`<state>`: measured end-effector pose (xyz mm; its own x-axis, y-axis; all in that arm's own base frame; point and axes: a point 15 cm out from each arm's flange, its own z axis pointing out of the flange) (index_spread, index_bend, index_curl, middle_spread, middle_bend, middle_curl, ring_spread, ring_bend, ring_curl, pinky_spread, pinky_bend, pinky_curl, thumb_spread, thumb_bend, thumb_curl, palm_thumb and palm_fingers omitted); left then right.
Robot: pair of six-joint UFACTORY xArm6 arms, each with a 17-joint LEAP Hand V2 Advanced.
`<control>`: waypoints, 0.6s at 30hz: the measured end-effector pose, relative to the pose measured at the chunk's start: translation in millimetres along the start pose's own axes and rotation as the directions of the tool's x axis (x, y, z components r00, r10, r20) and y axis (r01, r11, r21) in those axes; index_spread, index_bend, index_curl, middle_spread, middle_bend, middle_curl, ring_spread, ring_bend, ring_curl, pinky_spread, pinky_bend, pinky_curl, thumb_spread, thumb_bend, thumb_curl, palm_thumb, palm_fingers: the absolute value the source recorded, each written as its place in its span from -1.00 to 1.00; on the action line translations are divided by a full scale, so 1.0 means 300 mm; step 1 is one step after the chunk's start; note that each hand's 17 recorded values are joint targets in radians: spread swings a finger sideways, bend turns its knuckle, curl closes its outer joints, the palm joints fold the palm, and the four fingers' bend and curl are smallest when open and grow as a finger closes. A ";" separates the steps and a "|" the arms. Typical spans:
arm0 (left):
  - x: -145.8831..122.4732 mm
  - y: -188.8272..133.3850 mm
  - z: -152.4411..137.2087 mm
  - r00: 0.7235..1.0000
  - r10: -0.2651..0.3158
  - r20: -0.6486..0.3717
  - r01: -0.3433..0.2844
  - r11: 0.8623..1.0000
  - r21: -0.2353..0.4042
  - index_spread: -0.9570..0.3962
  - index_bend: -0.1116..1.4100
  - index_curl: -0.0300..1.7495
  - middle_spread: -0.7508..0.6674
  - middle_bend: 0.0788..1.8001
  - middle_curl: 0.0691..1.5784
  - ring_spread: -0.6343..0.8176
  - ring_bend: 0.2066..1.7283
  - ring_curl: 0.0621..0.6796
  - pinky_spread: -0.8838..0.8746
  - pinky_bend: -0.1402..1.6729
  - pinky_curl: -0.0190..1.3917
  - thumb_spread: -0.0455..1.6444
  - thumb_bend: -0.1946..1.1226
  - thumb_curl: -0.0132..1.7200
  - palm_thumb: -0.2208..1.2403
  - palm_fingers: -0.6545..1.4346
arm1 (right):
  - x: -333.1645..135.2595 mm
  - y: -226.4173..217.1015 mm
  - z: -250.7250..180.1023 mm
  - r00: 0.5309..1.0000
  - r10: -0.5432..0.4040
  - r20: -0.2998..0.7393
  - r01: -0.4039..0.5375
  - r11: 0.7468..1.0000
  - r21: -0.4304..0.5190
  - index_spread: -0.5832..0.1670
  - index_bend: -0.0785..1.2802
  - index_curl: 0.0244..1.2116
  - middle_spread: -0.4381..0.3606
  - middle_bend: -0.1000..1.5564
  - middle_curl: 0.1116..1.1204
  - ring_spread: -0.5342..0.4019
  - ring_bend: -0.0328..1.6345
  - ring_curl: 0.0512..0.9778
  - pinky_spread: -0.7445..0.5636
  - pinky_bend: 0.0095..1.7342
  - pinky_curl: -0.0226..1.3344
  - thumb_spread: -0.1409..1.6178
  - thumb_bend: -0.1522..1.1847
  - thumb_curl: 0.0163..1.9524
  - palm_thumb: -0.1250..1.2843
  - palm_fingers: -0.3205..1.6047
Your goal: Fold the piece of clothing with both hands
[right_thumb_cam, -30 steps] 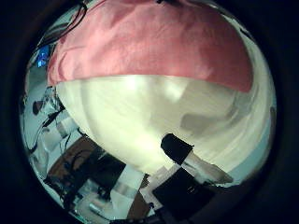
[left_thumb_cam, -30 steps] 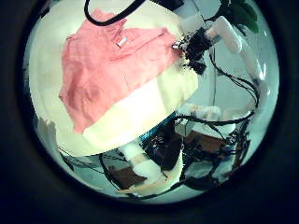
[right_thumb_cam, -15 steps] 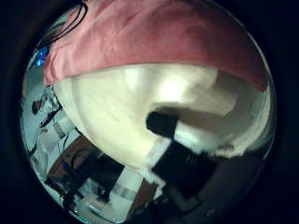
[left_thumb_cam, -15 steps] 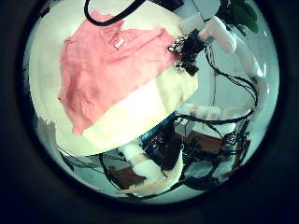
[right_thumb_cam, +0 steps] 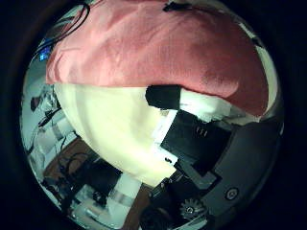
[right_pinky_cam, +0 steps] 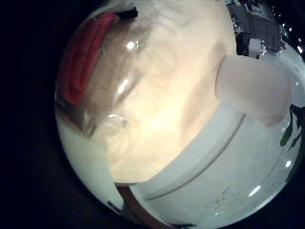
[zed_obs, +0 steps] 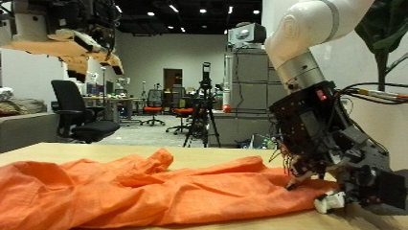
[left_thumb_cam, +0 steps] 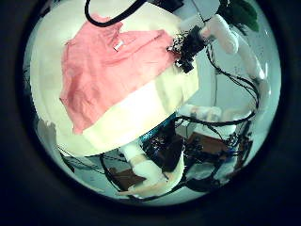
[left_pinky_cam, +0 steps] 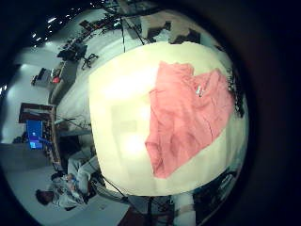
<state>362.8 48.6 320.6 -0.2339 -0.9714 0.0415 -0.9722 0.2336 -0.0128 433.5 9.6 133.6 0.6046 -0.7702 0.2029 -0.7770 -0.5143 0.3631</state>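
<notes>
The right hand (zed_obs: 334, 182) is down at the near right edge of the orange-pink garment (zed_obs: 141, 192), fingertips touching the hem; whether they have curled onto cloth I cannot tell. The garment lies rumpled across the pale counter (zed_obs: 77, 151). The left hand is high above (partly in the room view), some fingers seen. If the right hand lifts with only a shallow pinch, the hem could slip and bunch. No containers here.
</notes>
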 end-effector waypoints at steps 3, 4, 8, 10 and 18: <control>0.008 0.003 -0.009 1.000 -0.001 0.000 0.001 1.000 0.003 0.41 -0.62 -0.62 0.46 -0.88 -0.73 0.63 -0.81 -0.48 0.63 -0.63 -0.55 0.05 -0.75 -0.61 -0.68 -0.39 | -0.005 0.024 0.000 1.000 -0.004 0.005 0.004 1.000 -0.030 -0.42 0.41 0.23 -0.45 0.48 0.25 -0.41 0.52 0.15 -0.56 0.30 -0.18 0.05 -0.67 -0.46 0.80 0.60; 0.010 0.004 -0.011 1.000 -0.001 -0.001 0.001 1.000 0.003 0.41 -0.62 -0.62 0.46 -0.88 -0.73 0.63 -0.81 -0.47 0.63 -0.63 -0.55 0.05 -0.75 -0.61 -0.68 -0.39 | -0.007 0.034 0.001 1.000 -0.005 0.009 0.005 0.999 -0.040 -0.41 0.43 0.24 -0.45 0.49 0.26 -0.41 0.53 0.17 -0.55 0.32 -0.17 0.06 -0.66 -0.45 0.81 0.59; 0.014 0.008 -0.021 1.000 -0.001 0.001 0.001 1.000 0.008 0.42 -0.62 -0.61 0.46 -0.88 -0.73 0.63 -0.81 -0.47 0.63 -0.63 -0.55 0.05 -0.75 -0.61 -0.68 -0.39 | -0.007 0.074 -0.014 1.000 0.001 0.019 0.000 0.998 -0.068 -0.36 0.52 0.30 -0.43 0.56 0.36 -0.38 0.59 0.25 -0.45 0.42 -0.08 0.09 -0.66 -0.39 0.82 0.52; 0.013 0.010 -0.024 1.000 -0.001 0.002 0.001 1.000 0.011 0.42 -0.62 -0.61 0.46 -0.88 -0.73 0.63 -0.81 -0.47 0.63 -0.63 -0.55 0.05 -0.75 -0.61 -0.68 -0.39 | -0.002 0.086 -0.041 1.000 0.005 0.013 -0.005 0.998 -0.061 -0.34 0.56 0.33 -0.41 0.58 0.40 -0.37 0.61 0.30 -0.41 0.45 -0.05 0.12 -0.66 -0.35 0.82 0.49; 0.022 0.020 -0.036 1.000 0.001 0.002 -0.001 1.000 0.014 0.42 -0.61 -0.59 0.45 -0.88 -0.73 0.63 -0.82 -0.47 0.63 -0.64 -0.55 0.05 -0.75 -0.62 -0.68 -0.39 | 0.016 0.131 -0.165 1.000 0.023 -0.021 -0.024 1.000 -0.012 -0.26 0.61 0.38 -0.37 0.60 0.50 -0.36 0.65 0.40 -0.31 0.52 0.03 0.22 -0.68 -0.27 0.80 0.46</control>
<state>355.3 44.0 331.6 -0.2346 -0.9713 0.0398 -0.9720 0.2336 -0.0268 414.6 4.3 194.0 0.5897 -0.7741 0.2301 -0.7889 -0.4911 0.3694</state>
